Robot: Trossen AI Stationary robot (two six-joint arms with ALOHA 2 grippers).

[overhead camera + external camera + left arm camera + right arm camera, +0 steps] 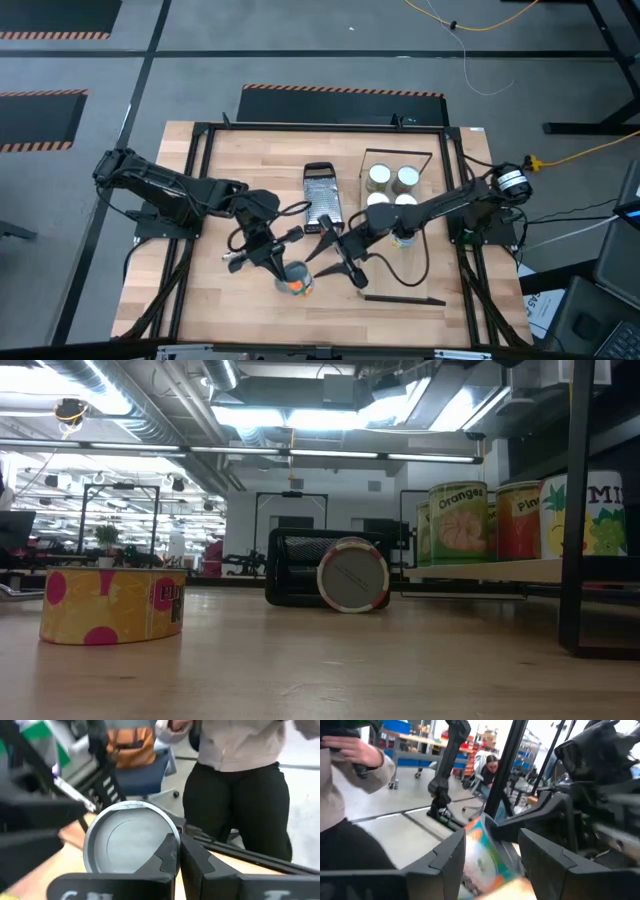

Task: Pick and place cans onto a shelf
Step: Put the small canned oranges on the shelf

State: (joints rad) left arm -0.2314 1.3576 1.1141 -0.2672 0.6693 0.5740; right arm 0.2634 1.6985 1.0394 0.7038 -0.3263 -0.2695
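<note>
A can (296, 280) with an orange label and a silver top is held up above the table. In the low view (352, 575) it is out of sight. My left gripper (272, 258) is shut on the can's rim, at its silver top (131, 837). My right gripper (345, 262) is open on the can's right, and the can's label (485, 857) shows between its fingers. The shelf (425, 160) stands at the back right with several cans (392, 178) upright on it, which also show in the low view (462, 522). My left gripper's shut fingers (169, 854) hold the rim of the can's silver top (172, 831), coming from the table's left. My right gripper's fingers (451, 862) stand on either side of the can's labelled wall. I cannot tell whether they touch it.
A flat metal grater (322, 195) lies behind the can. The shelf's slim dark frame bar lies near the front right. A yellow can with pink dots (112, 603) stands at the near left. A person (235, 785) stands beyond the table's near edge.
</note>
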